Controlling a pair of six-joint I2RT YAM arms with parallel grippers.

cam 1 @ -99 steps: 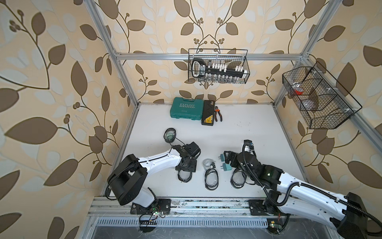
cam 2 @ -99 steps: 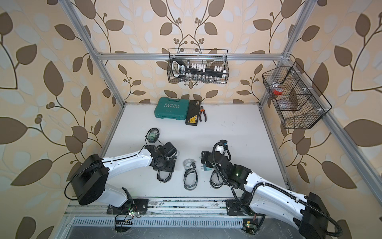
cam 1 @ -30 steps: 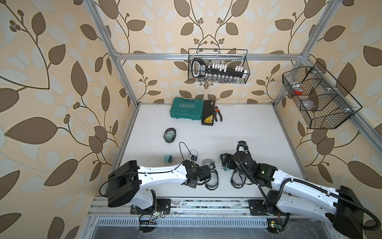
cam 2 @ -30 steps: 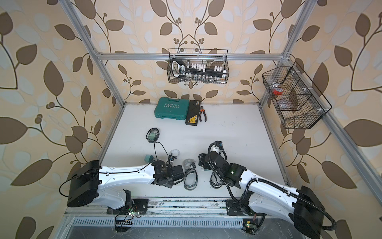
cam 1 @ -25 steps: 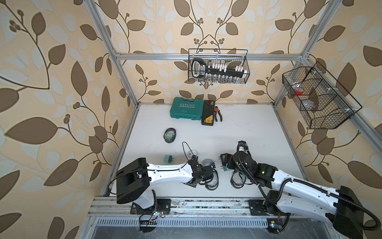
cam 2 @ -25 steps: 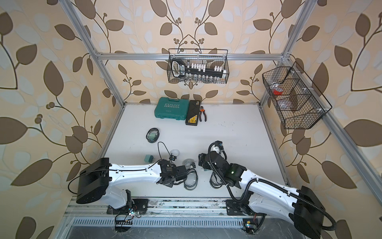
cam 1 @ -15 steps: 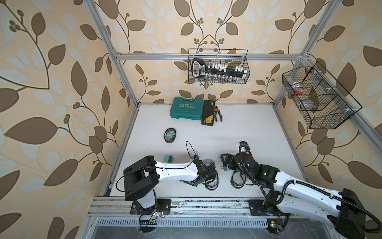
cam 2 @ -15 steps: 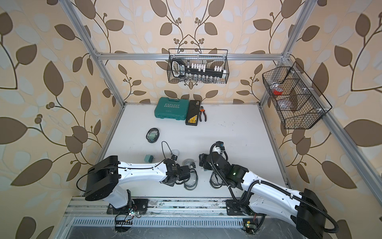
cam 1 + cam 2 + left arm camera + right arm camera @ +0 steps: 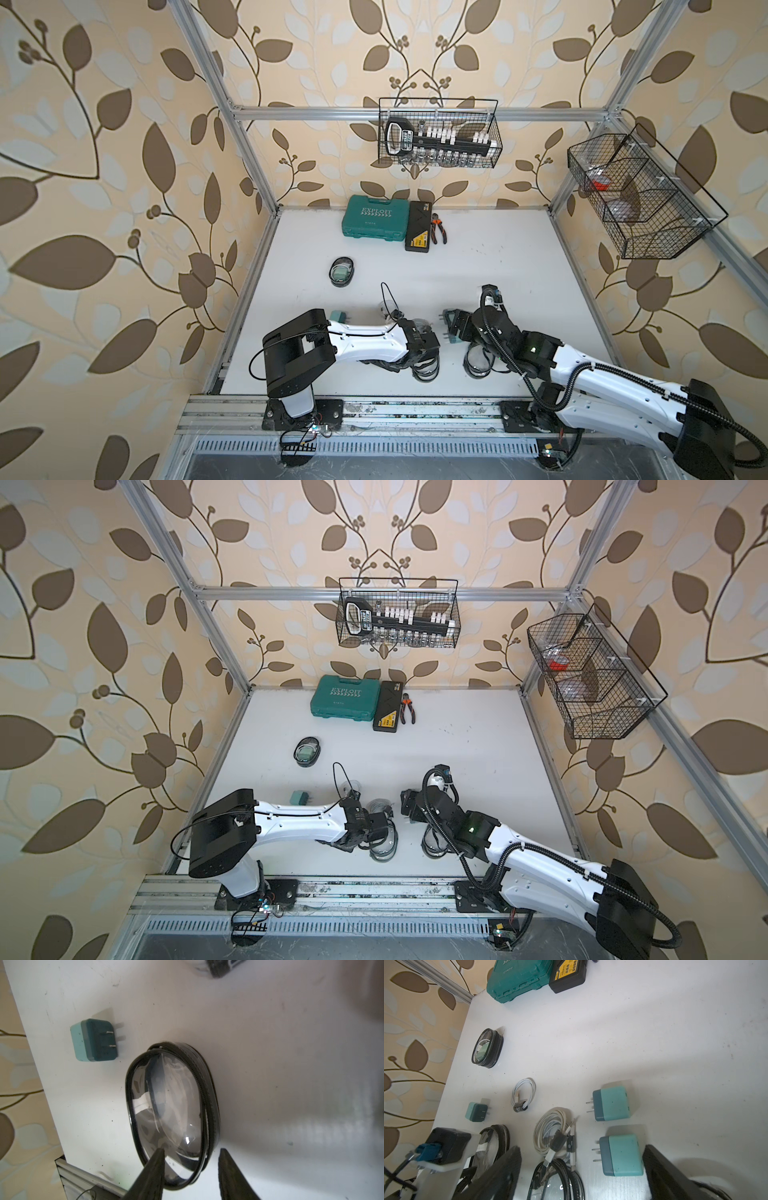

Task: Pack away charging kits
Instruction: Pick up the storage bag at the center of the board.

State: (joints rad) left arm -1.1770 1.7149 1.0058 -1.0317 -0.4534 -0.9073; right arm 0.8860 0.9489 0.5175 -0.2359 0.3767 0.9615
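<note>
My left gripper (image 9: 191, 1150) is closed in on the near end of an open, clear, black-rimmed pouch (image 9: 172, 1105). One finger rests on its lid and the other stands at its zip wall. In both top views this pouch (image 9: 424, 368) (image 9: 382, 845) lies near the front edge. My right gripper (image 9: 581, 1167) stands wide open over a second pouch (image 9: 556, 1180), a coiled cable (image 9: 554, 1132) and a teal adapter (image 9: 620, 1155). Another adapter (image 9: 612, 1103) and a smaller coil (image 9: 523, 1093) lie beyond them. A lone adapter (image 9: 338, 317) (image 9: 94, 1043) sits at the left. A filled pouch (image 9: 341, 271) lies farther back.
The teal tool case (image 9: 374, 218), a black flat case (image 9: 419, 226) and pliers (image 9: 438, 228) lie along the back wall. Wire baskets hang on the back wall (image 9: 438, 133) and the right wall (image 9: 640, 195). A metal rail (image 9: 395, 411) runs along the table's front edge.
My left arm has edged slightly toward the front edge, and its jaws have narrowed round the pouch. The right arm has barely shifted and its jaws stay wide.
</note>
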